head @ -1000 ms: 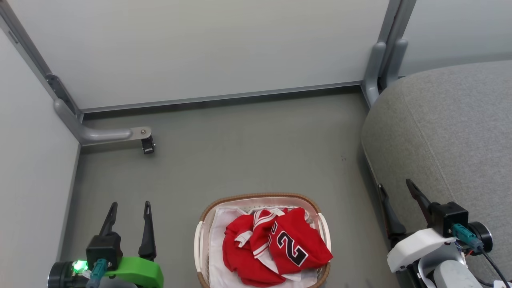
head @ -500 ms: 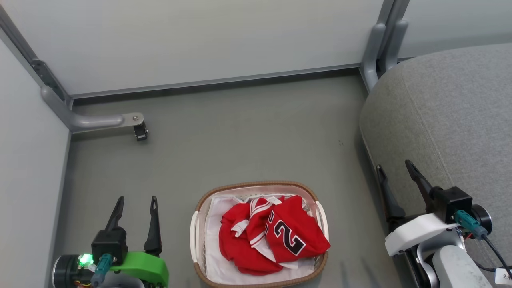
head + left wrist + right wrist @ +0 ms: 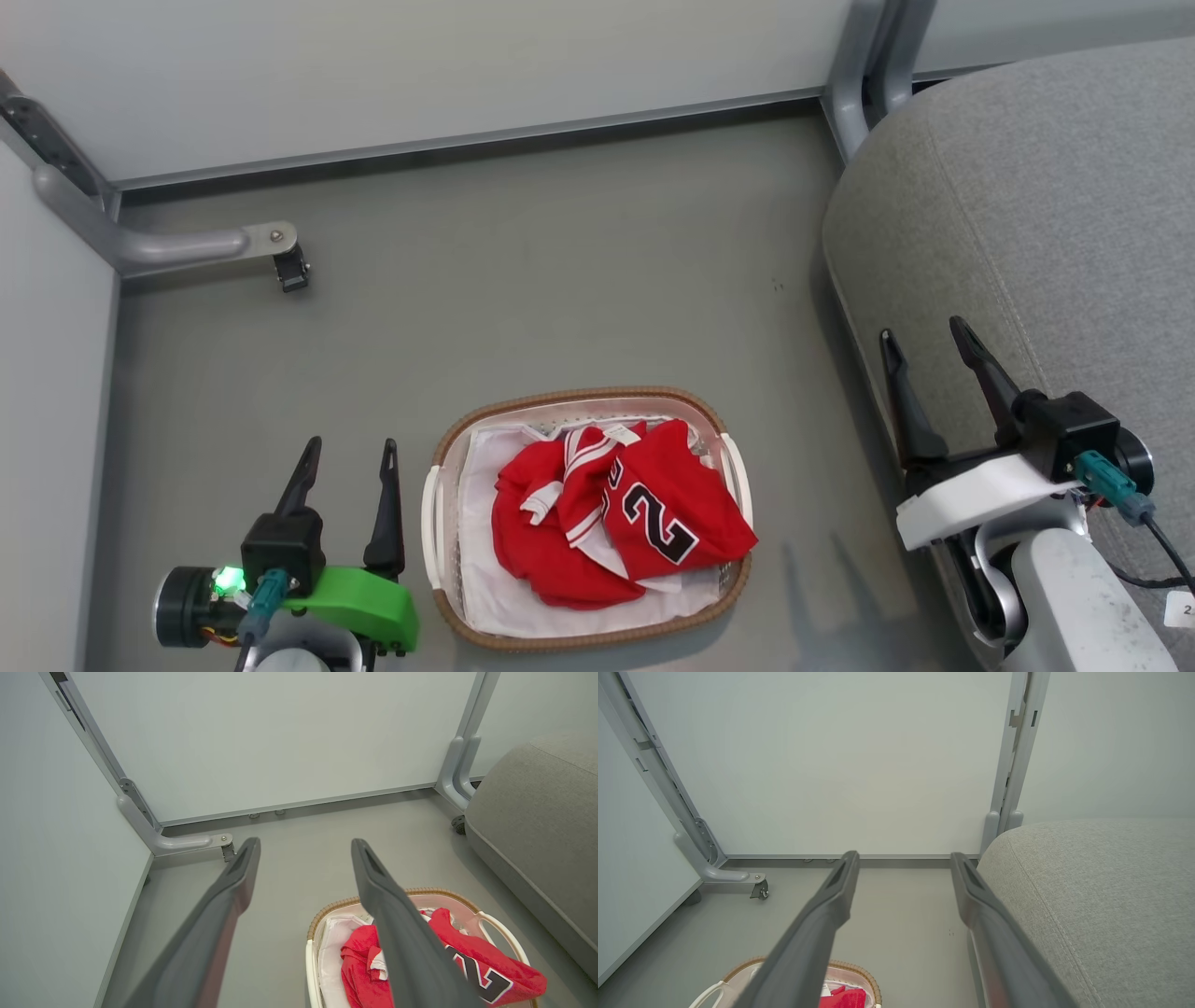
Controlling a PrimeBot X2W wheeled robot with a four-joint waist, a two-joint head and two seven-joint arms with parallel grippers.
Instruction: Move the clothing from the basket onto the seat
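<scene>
The red clothing (image 3: 607,513) lies bunched in the basket (image 3: 448,439) on the floor, a jersey with a black-and-white 2 on top and a white-striped piece beside it. The left wrist view shows the clothing (image 3: 359,961) and the basket (image 3: 327,907) at lower right. My left gripper (image 3: 348,451) stands open just left of the basket, holding nothing. At the front edge of the grey seat (image 3: 1046,205) my right gripper (image 3: 924,331) is open and empty. In the right wrist view the seat (image 3: 1101,896) is at right and the basket (image 3: 864,975) below the fingers.
Pale partition walls (image 3: 420,65) close off the back and left. A grey metal foot with a caster (image 3: 285,266) juts out at the left rear, and a grey post (image 3: 854,75) stands beside the seat. Open grey floor (image 3: 560,280) lies beyond the basket.
The head camera has tilted down, so the whole scene has shifted up in the picture. Both grippers remain open, and the clothing lies as before in the basket.
</scene>
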